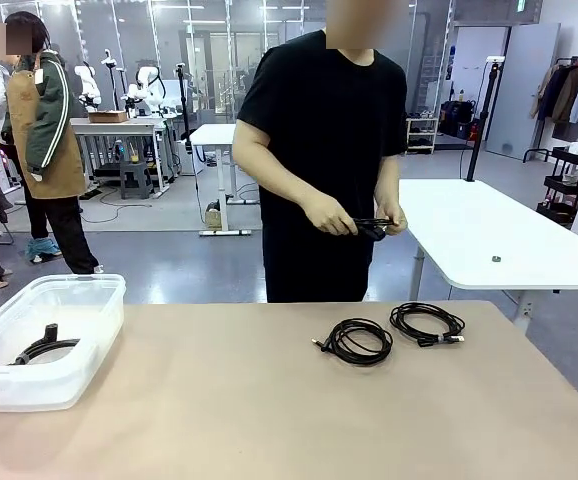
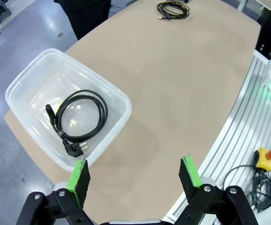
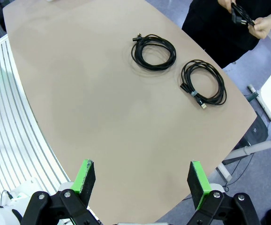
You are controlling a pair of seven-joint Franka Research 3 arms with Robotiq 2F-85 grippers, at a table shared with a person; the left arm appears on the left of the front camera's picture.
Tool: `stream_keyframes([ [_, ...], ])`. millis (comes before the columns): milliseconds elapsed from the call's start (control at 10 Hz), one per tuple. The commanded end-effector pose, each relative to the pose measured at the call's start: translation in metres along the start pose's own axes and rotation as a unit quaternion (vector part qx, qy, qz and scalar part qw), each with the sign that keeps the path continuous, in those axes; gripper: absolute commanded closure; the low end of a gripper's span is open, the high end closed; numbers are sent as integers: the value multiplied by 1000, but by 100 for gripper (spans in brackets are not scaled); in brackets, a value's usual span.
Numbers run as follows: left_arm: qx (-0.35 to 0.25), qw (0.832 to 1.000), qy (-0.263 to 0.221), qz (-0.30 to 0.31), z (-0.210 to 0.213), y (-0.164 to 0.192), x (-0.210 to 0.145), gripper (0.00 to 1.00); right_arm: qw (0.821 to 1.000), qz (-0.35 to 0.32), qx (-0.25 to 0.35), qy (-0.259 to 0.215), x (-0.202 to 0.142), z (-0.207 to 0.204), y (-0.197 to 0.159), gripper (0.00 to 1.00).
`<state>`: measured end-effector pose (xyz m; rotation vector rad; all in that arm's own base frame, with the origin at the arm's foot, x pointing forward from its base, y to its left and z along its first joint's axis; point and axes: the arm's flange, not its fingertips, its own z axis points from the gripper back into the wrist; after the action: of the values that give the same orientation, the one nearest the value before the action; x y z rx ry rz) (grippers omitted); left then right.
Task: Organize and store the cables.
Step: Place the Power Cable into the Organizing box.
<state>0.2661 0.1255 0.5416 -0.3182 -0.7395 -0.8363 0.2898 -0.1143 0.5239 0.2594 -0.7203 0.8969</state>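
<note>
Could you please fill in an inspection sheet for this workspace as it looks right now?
Surface: tan table, mostly bare.
Job's things: clear bin at the robot's left, one coiled cable inside.
Clutter: nothing seen.
Tools: left tool open, above the table near the bin; right tool open above the table; both hold nothing.
Cables: left coil and right coil lie apart on the table; the person's hands hold a fourth cable.
Surroundings: white table behind; second person far left.
</note>
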Motion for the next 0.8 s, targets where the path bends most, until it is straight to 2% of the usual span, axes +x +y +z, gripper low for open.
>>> stream_keyframes([
  [0, 5, 1000, -1, 0, 0, 2, 0, 3, 1000, 2, 0, -2, 0, 1, 0, 0],
  [700, 5, 1000, -1, 0, 0, 2, 0, 3, 1000, 2, 0, -2, 0, 1, 0, 0],
])
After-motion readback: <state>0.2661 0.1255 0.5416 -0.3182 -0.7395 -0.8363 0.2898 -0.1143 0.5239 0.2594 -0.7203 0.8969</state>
